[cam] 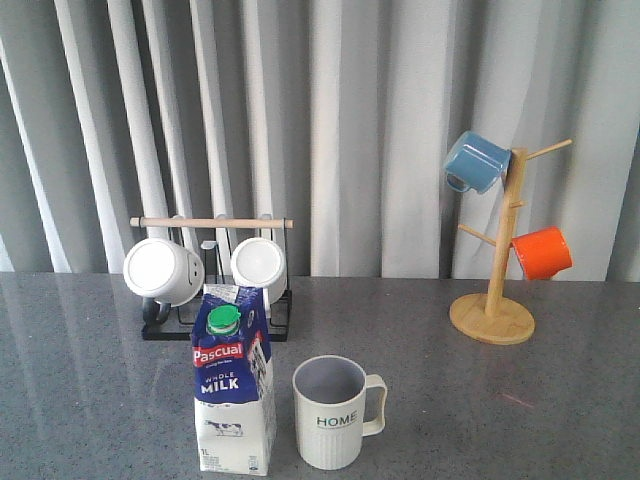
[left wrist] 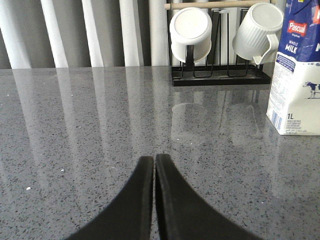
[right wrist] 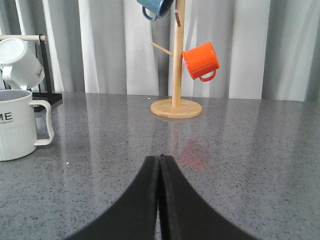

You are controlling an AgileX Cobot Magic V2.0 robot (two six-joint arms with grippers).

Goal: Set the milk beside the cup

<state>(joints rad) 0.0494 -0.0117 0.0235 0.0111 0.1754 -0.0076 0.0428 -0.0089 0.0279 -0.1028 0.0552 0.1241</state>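
Left gripper, left wrist view: the two black fingers meet along a thin seam at lower centre of the frame, jaws closed on nothing, well above the grey speckled table. At the right edge of that frame stands the milk, upright, its blue upper half bearing the red "Pascual" label and its white base a "1L" mark. At upper centre, a black wire rack with a wooden rod holds two white mugs tipped on their sides.

Right gripper, right wrist view: fingers likewise pressed together at lower centre, holding nothing. At the left edge of the frame stands the cup, cream-white and ribbed, its squarish handle turned toward frame centre. At upper centre, a wooden mug tree on a round base carries an orange mug and, cut by the top edge, a blue mug.

Front view: neither gripper is in view. The milk stands at lower centre-left, green cap on top; the cup stands just beside it toward frame right, a narrow gap between them, "HOME" facing the camera, handle toward frame right. The rack is behind the milk; the mug tree stands at right, well apart from both. Grey pleated curtains fill the background
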